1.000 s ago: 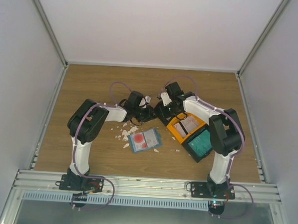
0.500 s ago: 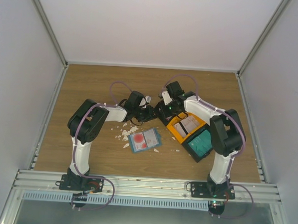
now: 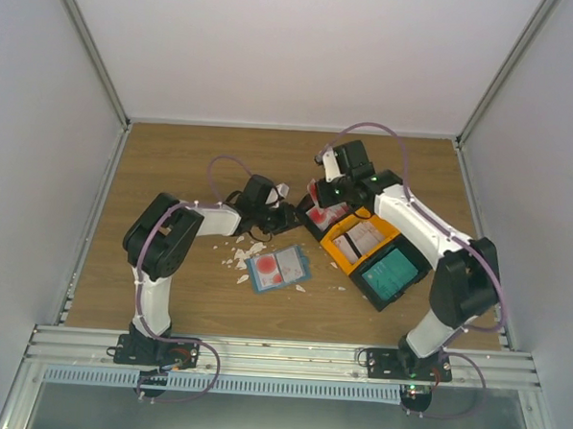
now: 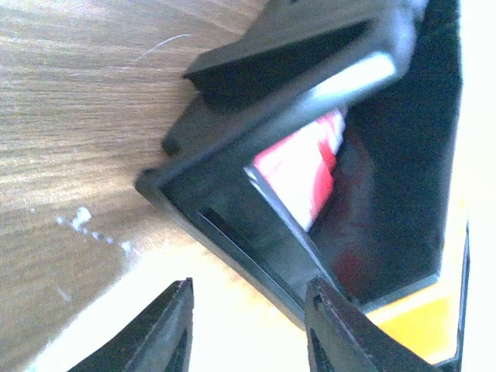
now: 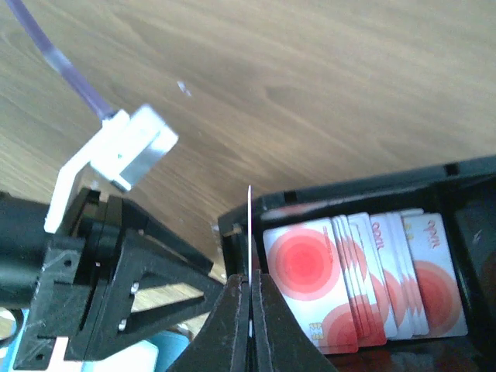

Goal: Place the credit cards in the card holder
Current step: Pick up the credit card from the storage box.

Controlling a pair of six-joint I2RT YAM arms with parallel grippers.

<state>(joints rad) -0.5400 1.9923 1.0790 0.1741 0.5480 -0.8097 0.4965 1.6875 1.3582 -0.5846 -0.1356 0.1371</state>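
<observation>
My right gripper [image 5: 250,283] is shut on one credit card [image 5: 249,225], seen edge-on as a thin white line above the black tray [image 5: 341,203]. That tray holds a stack of red-and-white credit cards [image 5: 349,279]. From above, the right gripper [image 3: 320,197] hangs over this tray [image 3: 310,222]. My left gripper [image 4: 248,310] is open at the tray's outer wall [image 4: 232,225], with a red card [image 4: 298,167] showing inside. The blue-teal card holder [image 3: 277,269] lies open on the table with a red-and-white card on it, nearer the arms' bases than the left gripper [image 3: 284,217].
An orange tray [image 3: 335,244] with whitish cards and a black tray [image 3: 365,276] of teal-green cards sit right of the card holder. Torn white scraps [image 3: 240,255] lie left of the holder. Grey walls enclose the wooden table.
The right gripper shut on a card and rose from the black tray, the arm stretching out. The left jaws widened a little beside the tray.
</observation>
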